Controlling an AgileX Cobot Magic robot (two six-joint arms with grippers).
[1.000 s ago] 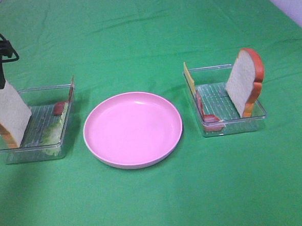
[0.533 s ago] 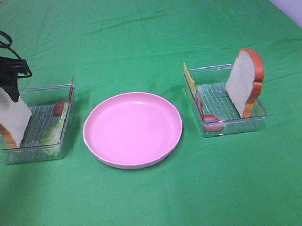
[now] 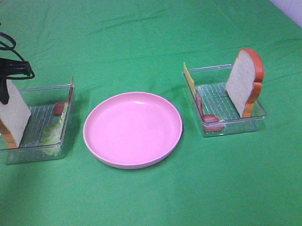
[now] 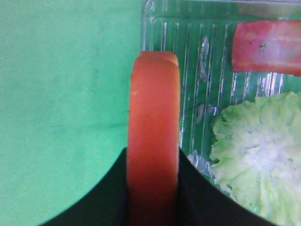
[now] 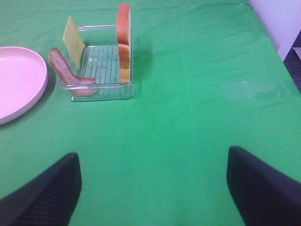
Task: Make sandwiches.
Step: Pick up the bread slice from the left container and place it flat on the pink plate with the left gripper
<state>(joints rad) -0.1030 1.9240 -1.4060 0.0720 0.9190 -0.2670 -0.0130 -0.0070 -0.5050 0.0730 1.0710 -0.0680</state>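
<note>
Gripping a standing white bread slice (image 3: 13, 115), the left gripper (image 4: 153, 160) pinches its orange-brown top crust.

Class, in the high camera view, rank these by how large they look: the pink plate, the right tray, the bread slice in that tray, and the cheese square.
Largest to smallest:
1. plate
2. right tray
3. bread slice
4. cheese
The cheese stands nearly edge-on to the camera, so it may look smaller than it is.
</note>
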